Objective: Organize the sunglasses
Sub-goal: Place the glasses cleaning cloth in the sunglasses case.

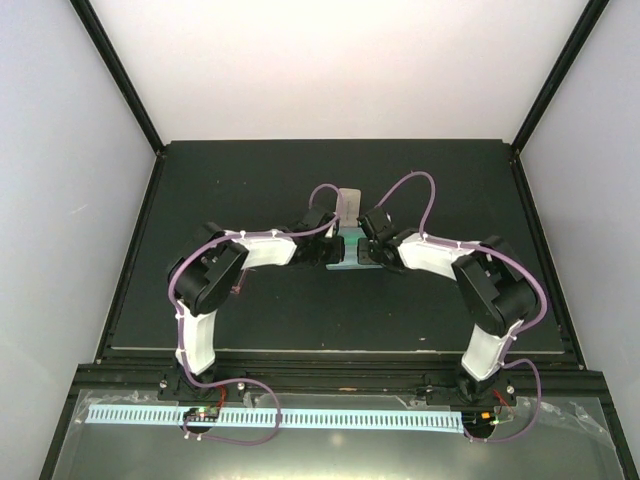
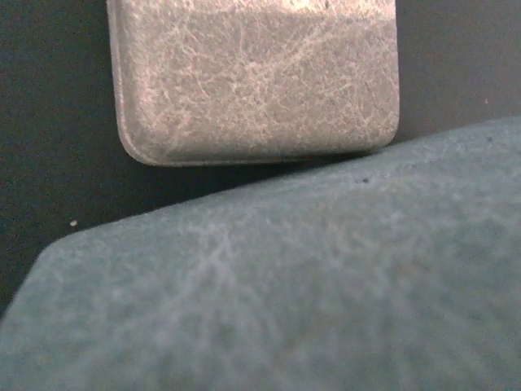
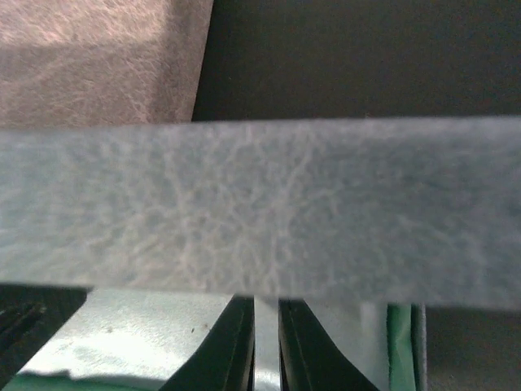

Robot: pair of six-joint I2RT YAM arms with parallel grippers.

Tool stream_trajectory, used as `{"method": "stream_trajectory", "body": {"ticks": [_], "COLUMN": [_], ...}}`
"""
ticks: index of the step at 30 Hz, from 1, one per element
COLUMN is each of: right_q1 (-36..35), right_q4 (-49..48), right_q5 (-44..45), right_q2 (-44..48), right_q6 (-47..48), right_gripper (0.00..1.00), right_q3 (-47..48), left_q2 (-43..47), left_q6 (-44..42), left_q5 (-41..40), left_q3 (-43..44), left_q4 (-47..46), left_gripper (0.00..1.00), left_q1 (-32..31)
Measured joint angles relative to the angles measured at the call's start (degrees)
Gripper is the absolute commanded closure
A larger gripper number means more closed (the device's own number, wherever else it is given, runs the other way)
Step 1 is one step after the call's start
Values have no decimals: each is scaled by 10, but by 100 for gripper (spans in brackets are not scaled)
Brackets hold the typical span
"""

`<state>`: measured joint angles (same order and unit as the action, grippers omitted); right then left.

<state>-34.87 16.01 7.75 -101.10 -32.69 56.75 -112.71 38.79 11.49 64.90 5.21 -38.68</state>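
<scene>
blue-grey case [image 2: 285,309] near beige case [image 2: 252,81] (sunglasses hidden)

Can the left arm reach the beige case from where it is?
Probably yes. The left arm hangs close over the blue-grey case, and the beige-grey case lies just past it, with only a strip of bare table between. Nothing covers it.

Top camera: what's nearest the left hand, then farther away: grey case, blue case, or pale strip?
1. Blue case, right at the left hand, middle of the table.
2. Grey case, just behind.
3. Pale strip, by the arm bases.
</scene>
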Motion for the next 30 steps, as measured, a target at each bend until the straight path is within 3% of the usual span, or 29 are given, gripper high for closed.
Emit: {"method": "stream_trajectory", "body": {"ticks": [9, 15, 18, 25, 30], "right_q1": [0, 0, -3, -1, 0], "right_q4": [-21, -19, -20, -12, -2], "right_q5": [28, 80, 87, 88, 71], "right_q2": [-28, -28, -28, -4, 83], "right_q6": [-9, -28, -35, -33, -21], "right_gripper": [88, 68, 64, 56, 54], "right_q3": [0, -3, -3, -14, -47], "left_q2": [4, 8, 11, 45, 139], "left_q6": [10, 20, 21, 16, 6], "left_q5": [-50, -75, -81, -82, -89], "left_q3": [-30, -36, -40, -51, -89], "left_q4": [-63, -70, -70, -36, -1], "left_gripper": [97, 97, 95, 78, 56], "left_q1": [-5, -8, -8, -8, -6]}}
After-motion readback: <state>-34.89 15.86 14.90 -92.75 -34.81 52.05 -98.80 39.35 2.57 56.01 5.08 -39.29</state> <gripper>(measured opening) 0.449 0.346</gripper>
